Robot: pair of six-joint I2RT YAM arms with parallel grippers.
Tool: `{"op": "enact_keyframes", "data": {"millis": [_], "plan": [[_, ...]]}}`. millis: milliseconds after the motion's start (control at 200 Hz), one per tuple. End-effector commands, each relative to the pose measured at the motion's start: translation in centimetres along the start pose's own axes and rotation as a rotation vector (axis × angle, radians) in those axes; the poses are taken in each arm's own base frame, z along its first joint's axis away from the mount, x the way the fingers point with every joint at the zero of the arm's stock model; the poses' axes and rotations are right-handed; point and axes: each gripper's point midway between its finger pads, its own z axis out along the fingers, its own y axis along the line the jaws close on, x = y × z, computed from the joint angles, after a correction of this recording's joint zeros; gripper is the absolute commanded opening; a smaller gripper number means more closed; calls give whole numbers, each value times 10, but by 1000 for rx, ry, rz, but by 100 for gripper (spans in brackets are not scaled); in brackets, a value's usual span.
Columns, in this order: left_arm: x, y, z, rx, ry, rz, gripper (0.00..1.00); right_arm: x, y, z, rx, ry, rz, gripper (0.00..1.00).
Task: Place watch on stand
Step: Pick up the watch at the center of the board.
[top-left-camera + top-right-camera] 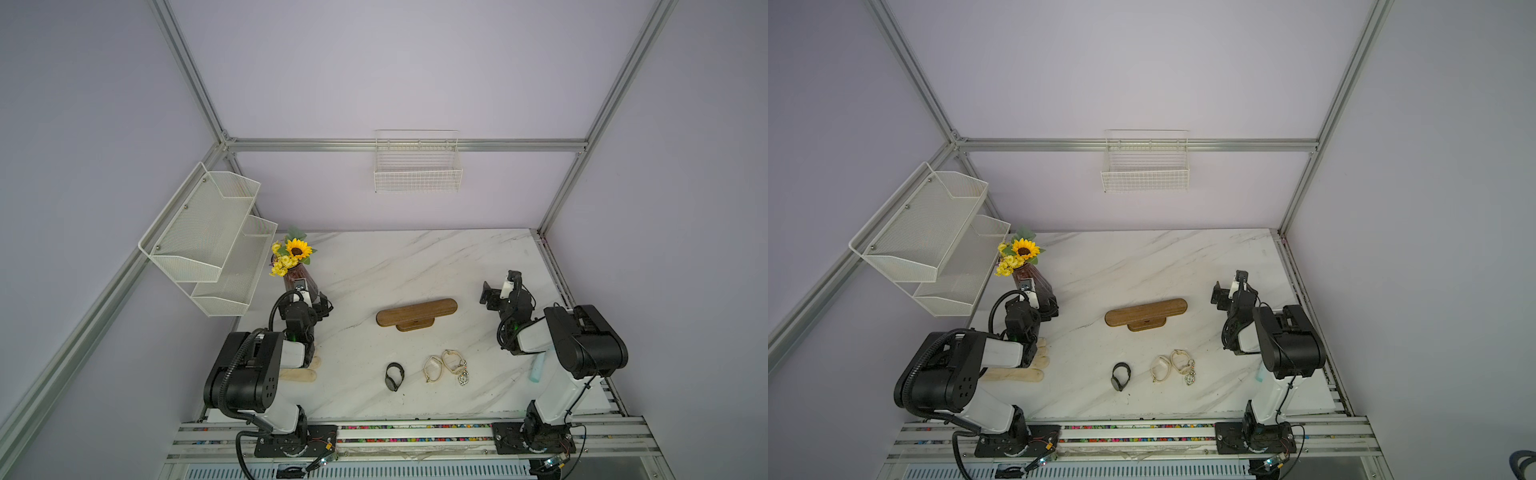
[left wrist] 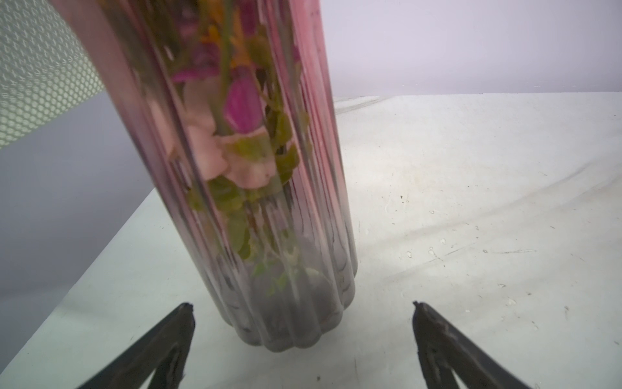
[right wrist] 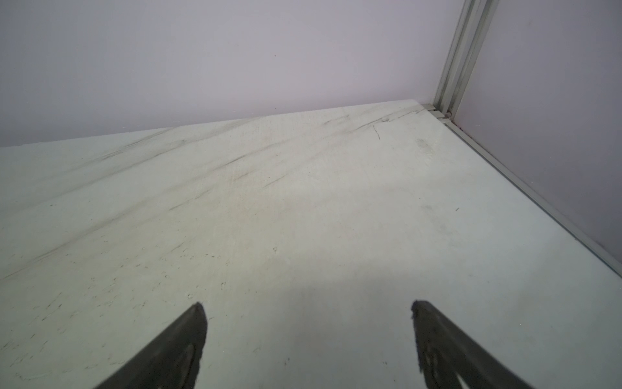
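Watch: the black watch [image 1: 394, 376] [image 1: 1120, 376] lies on the marble tabletop [image 1: 374, 270] near the front edge, with its strap closed into a loop.
Stand: the brown wooden stand [image 1: 417, 312] [image 1: 1145, 312] sits mid-table behind the watch and well apart from it. Nothing hangs on its long bar with rounded ends.
Left gripper: the left gripper [image 2: 303, 304] has its jaws spread wide and holds nothing. It faces a ribbed glass vase [image 2: 255, 188] of flowers just beyond the fingertips, without touching it.
Right gripper: the right gripper [image 3: 308, 304] is likewise wide apart and empty. It hangs over bare table toward the far right corner.
Neighbours: two pale strapped pieces [image 1: 444, 365] lie just beside the watch on the right arm's side (possibly watches too, too small to tell).
Handling: the watch is probably light, with a hard case and a bendy strap. The loop may sag or twist once lifted, and the smooth band could slip in a shallow pinch.
Grip: pinching across the strap away from the case looks best. The loop then stays open to slide over one rounded end of the bar.
Progress: nothing is picked up yet, and both arms are well clear of the watch.
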Motion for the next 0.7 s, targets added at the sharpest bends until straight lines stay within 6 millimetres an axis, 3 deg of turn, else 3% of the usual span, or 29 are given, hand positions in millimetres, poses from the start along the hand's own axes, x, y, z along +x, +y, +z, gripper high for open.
{"op": "enact_keyframes", "data": {"millis": [0, 220, 395, 410, 485, 600, 695], "plan": [[-19, 0, 3, 3, -54, -25, 100, -13, 3, 0, -10, -47, -3, 97], [-21, 0, 2, 2, -63, -22, 100, -14, 2, -1, -9, -50, -5, 97], [-45, 4, -13, -38, -81, 1, 100, -55, -3, -6, 66, -19, 6, 97], [-56, 4, -18, -30, -103, 4, 100, -58, -3, -6, 74, -17, 9, 97], [-75, -2, -25, -18, -110, 24, 100, -74, -3, -15, 116, -32, 44, 97], [-101, -10, -35, -29, -127, 1, 100, -92, 16, -37, 163, -75, 14, 97], [-114, -24, -40, -60, -99, 17, 100, -103, 46, -53, 131, -68, -23, 97]]}}
